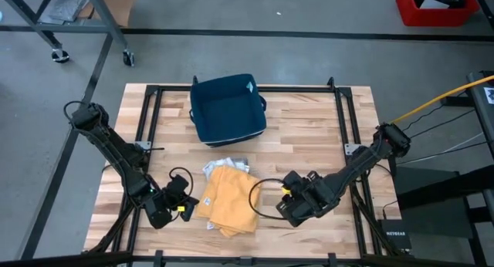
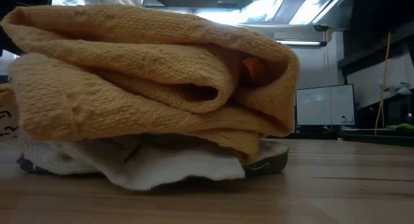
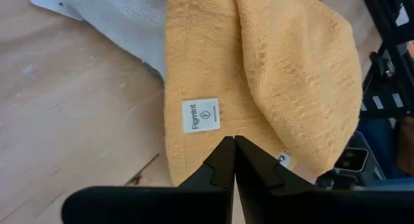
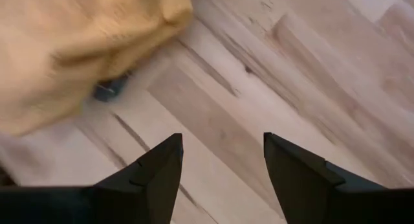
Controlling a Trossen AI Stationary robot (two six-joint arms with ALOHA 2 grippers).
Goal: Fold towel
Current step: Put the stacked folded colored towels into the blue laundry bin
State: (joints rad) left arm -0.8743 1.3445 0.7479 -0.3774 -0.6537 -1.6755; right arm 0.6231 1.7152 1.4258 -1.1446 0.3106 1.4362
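Observation:
An orange towel [image 1: 230, 205] lies bunched and folded over near the table's near edge, its underside resting on a crumpled white-grey towel [image 1: 224, 168]. The low view shows the orange towel [image 2: 149, 75] stacked on the white one [image 2: 149, 162]. My left gripper [image 1: 187, 209] is shut at the orange towel's left edge; in the left wrist view its tips [image 3: 233, 141] sit over the orange cloth beside a white label [image 3: 200, 115]. My right gripper [image 1: 284, 209] is open to the towel's right, its fingers [image 4: 223, 166] above bare wood, the towel [image 4: 71, 49] ahead of them. My left gripper has its shut fingertips [image 3: 223, 153] over the orange towel's edge [image 3: 187, 159] next to the label, coming at a slant from the table's left. No cloth shows between the fingers, and I cannot tell whether they touch the towel.
A dark blue fabric basket [image 1: 228, 113] stands at the table's far middle. Black frame rails [image 1: 147, 120] run along the table's sides and far edge. Bare wood [image 1: 309, 143] lies between the basket and my right arm.

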